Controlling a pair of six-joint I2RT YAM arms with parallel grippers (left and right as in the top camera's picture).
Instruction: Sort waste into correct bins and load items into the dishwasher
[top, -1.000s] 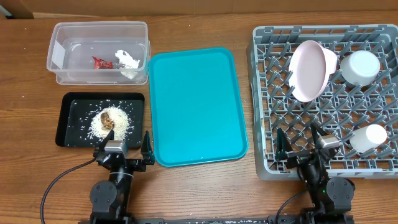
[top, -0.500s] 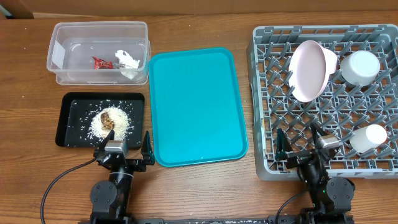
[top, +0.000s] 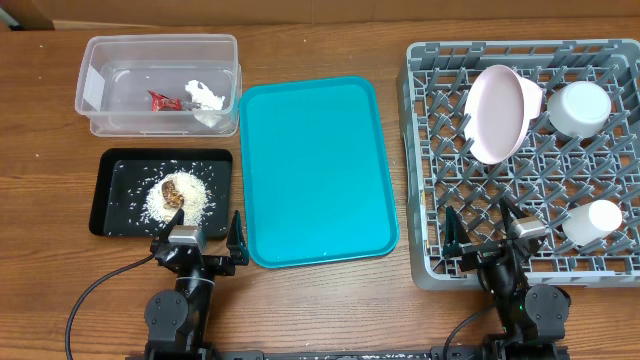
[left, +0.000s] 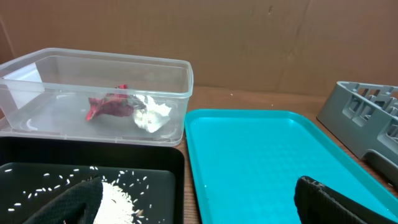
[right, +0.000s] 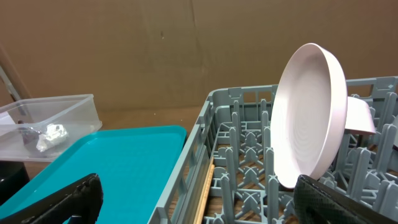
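The teal tray (top: 315, 170) lies bare in the middle. The clear bin (top: 160, 85) at far left holds a red wrapper (top: 163, 100) and crumpled white paper (top: 205, 97). The black tray (top: 120, 190) holds rice with a brown scrap (top: 178, 197). The grey dishwasher rack (top: 525, 160) holds a pink plate (top: 497, 112), a white bowl (top: 579, 108), a white cup (top: 591, 220) and a wooden stick (right: 206, 186) along its left wall. My left gripper (top: 199, 236) is open and empty at the front, near the black tray. My right gripper (top: 479, 228) is open and empty over the rack's front edge.
The wooden table (top: 320, 310) runs along the front, with both arm bases and their cables there. A brown cardboard wall (left: 249, 37) stands behind the table.
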